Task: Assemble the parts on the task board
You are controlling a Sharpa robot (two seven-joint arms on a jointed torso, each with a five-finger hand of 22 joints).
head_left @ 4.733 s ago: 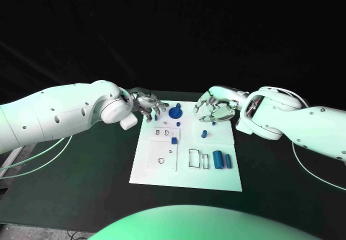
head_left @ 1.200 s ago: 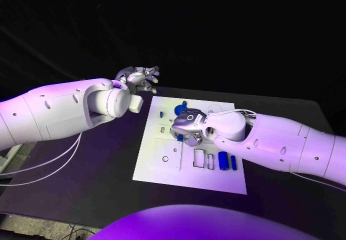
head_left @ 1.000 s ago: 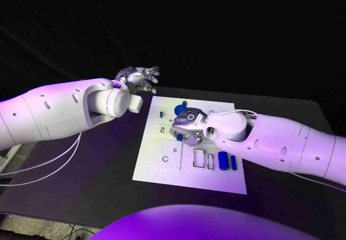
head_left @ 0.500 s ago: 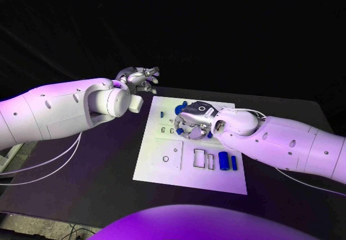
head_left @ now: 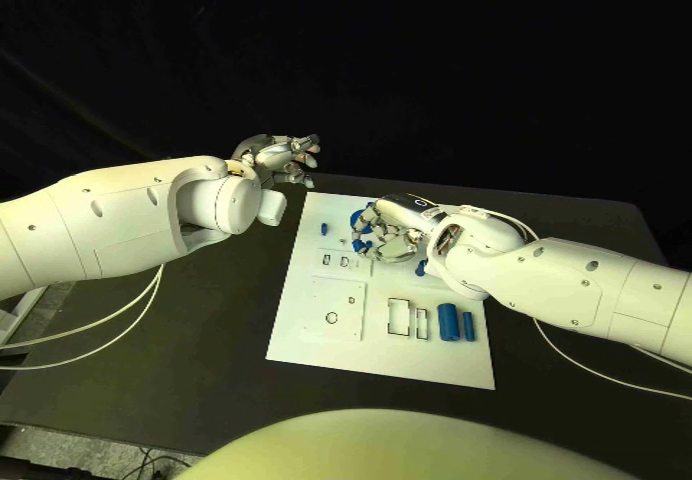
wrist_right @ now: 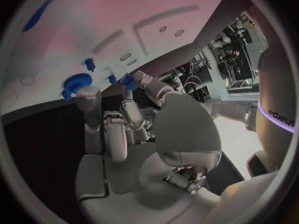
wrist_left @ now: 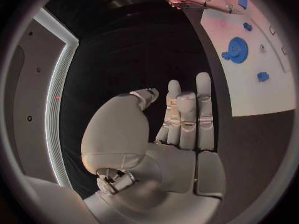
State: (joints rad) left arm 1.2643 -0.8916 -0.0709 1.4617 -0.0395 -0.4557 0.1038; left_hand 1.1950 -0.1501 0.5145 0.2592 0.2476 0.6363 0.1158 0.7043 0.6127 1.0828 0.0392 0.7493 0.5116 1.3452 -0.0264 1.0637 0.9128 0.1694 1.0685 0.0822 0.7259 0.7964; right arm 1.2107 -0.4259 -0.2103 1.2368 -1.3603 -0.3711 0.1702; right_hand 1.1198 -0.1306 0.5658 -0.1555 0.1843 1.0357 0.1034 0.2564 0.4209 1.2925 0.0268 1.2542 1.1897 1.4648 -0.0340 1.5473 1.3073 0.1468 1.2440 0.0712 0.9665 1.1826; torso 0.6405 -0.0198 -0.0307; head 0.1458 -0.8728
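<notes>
Over the task board's (head_left: 378, 340) far edge, we find right hand (head_left: 384, 232) pinching a small, rigid, dark blue part (wrist_right: 129, 80); left hand (head_left: 278, 155) open, empty.

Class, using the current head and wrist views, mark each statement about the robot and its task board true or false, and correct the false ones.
1. The right hand is over the task board. True.
2. The left hand holds a blue part. False: its fingers hold nothing.
3. Two blue cylinders lie side by side on the board. True.
4. The blue gear lies off the board on the black table. False: it sits on the board.
</notes>
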